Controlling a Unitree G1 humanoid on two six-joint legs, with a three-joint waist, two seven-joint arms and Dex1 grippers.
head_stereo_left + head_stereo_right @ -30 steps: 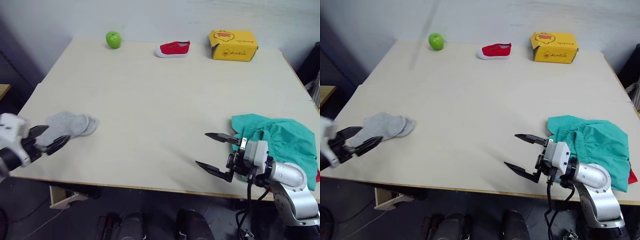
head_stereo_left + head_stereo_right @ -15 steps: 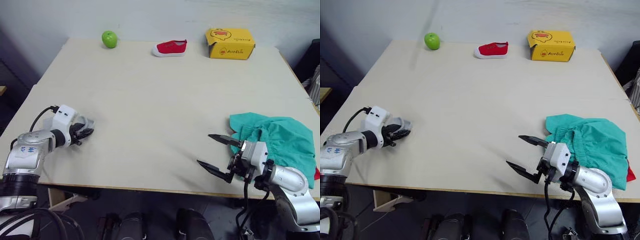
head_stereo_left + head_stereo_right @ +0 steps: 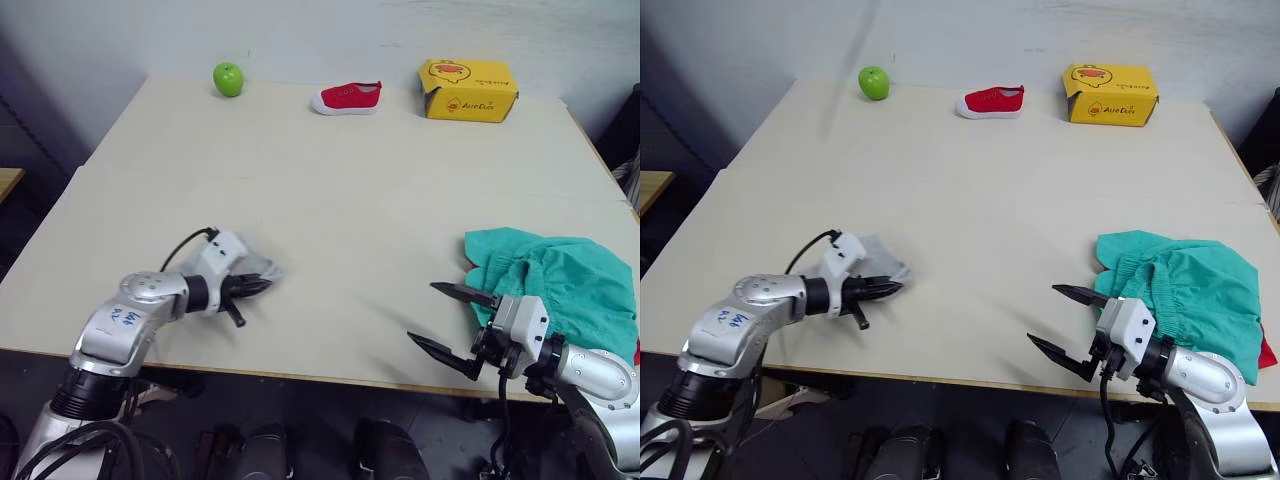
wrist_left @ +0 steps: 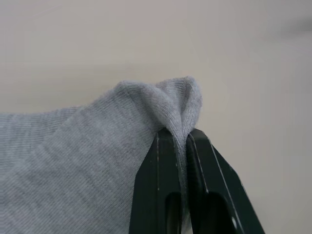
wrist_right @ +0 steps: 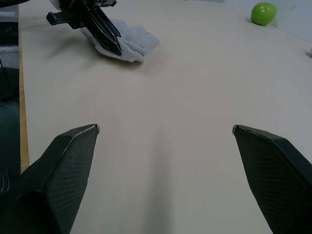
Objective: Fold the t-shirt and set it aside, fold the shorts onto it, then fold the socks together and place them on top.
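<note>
The shorts (image 3: 555, 285) are lying bunched at the table's (image 3: 350, 200) near right edge, covering the t-shirt (image 3: 1264, 352), of which a red corner is peeking out beneath. Judging by this, both folds are done and the socks step is under way. The left gripper (image 3: 252, 287) is pinching the grey socks (image 4: 97, 146) near the front left. The right gripper (image 3: 452, 328) is hovering spread wide, holding nothing, just beside the shorts.

Count: one t-shirt, one shorts, socks bundled so the number is unclear, one apple (image 3: 228, 78), one shoe (image 3: 346, 97), one box (image 3: 468, 90).
</note>
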